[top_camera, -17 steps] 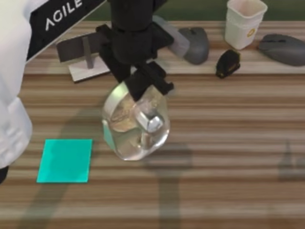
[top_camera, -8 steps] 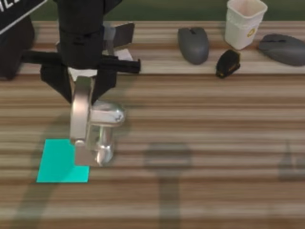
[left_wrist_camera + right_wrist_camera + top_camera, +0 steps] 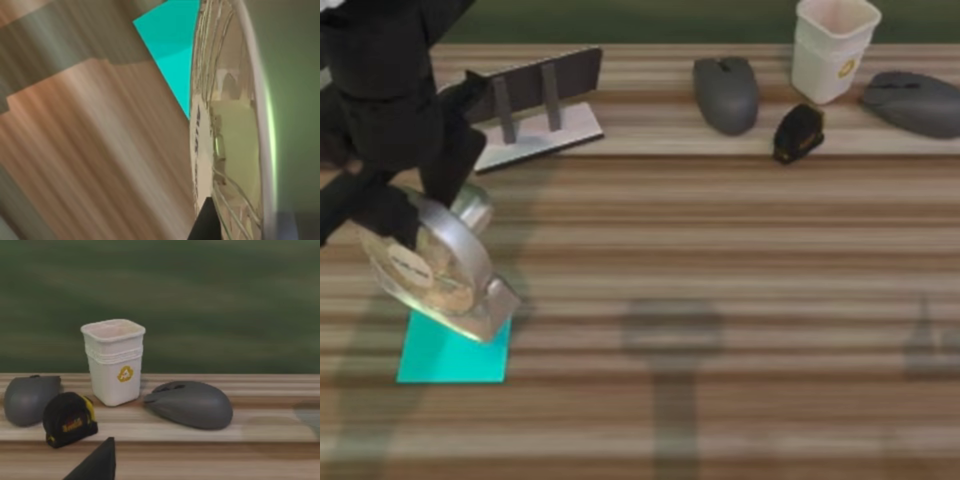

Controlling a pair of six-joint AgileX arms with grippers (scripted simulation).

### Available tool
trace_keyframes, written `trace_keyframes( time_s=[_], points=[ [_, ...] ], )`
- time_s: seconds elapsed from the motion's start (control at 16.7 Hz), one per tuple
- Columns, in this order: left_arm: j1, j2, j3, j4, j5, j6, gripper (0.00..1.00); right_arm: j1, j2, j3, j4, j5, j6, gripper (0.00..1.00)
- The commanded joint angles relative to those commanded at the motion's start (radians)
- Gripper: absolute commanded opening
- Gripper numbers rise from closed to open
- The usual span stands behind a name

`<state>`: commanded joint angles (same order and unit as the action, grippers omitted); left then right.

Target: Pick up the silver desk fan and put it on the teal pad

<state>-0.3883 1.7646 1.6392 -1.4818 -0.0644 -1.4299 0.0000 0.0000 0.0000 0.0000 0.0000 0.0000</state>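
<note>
Because the left gripper (image 3: pixel 405 215) is clamped on the silver desk fan (image 3: pixel 435 268), it hangs tilted over the teal pad (image 3: pixel 455 352), ready for lowering.

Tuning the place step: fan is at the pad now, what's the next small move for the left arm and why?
Probably a short shift toward the pad's middle while lowering, before any release. In the top view the left tool holds the silver desk fan tilted, overlapping only the far edge of the teal pad; most of the pad is uncovered. The left wrist view shows teal beside the rim, not under it.
</note>
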Motion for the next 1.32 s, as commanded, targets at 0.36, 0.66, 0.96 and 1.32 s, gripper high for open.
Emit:
trace_keyframes(
  time_s=[0.36, 0.66, 0.96, 1.32],
  points=[
    [0.062, -0.097, -0.165, 0.102, 0.054, -0.382, 0.00, 0.000, 0.000, 0.000, 0.000, 0.000, 0.000, 1.00],
    [0.072, -0.111, -0.193, 0.122, 0.066, -0.437, 0.00, 0.000, 0.000, 0.000, 0.000, 0.000, 0.000, 1.00],
    [0.073, -0.102, -0.227, 0.156, 0.065, -0.434, 0.00, 0.000, 0.000, 0.000, 0.000, 0.000, 0.000, 1.00],
    [0.079, -0.094, -0.312, 0.258, 0.066, -0.430, 0.00, 0.000, 0.000, 0.000, 0.000, 0.000, 0.000, 1.00]
  ],
)
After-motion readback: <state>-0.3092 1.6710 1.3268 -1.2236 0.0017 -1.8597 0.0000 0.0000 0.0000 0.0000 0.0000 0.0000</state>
